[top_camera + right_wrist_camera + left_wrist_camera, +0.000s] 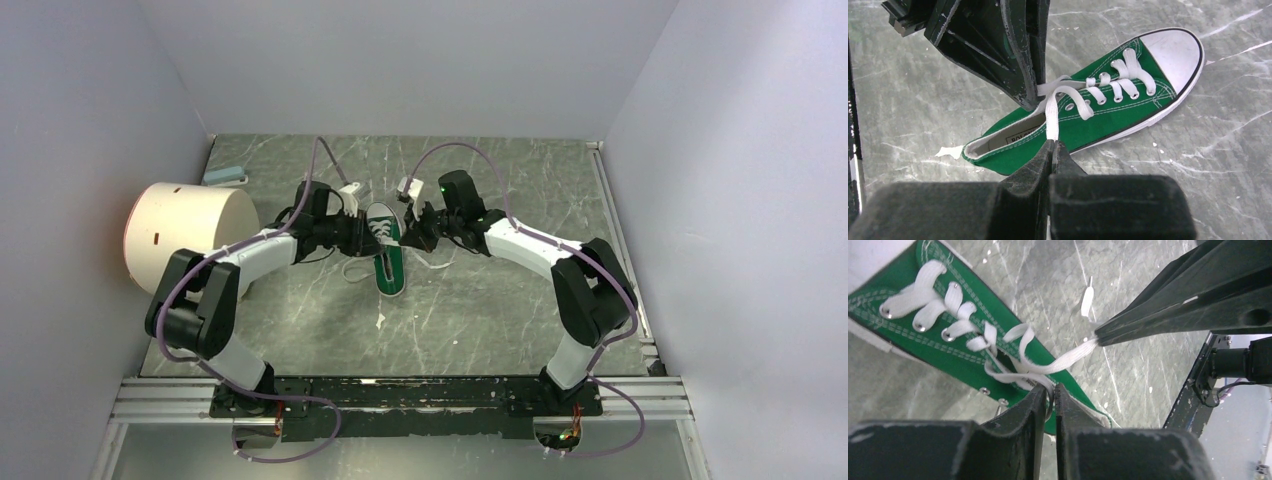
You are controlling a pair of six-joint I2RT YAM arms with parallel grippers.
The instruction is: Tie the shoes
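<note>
Sneaker (pixel 387 250) is lying mid-frame on the table (pixel 480 310), with the left gripper (pixel 362 232) sitting just left of it and the right gripper (pixel 412 228) just right. Its laces (pixel 1058 362) are stretching between them. A drum (pixel 190 235) is resting at frame left.

Both arms look the same: smooth white shells with chunky black joints, left arm (pixel 250 252) on the frame's left, right arm (pixel 530 250) on the right. A purplish-grey cable (pixel 470 147) loops off each one. Tiny green light (pixel 441 186) glows just above centre. The left gripper (pixel 1048 388) has black wedge fingers (pixel 1020 420), edges pretty scuffed.
</note>
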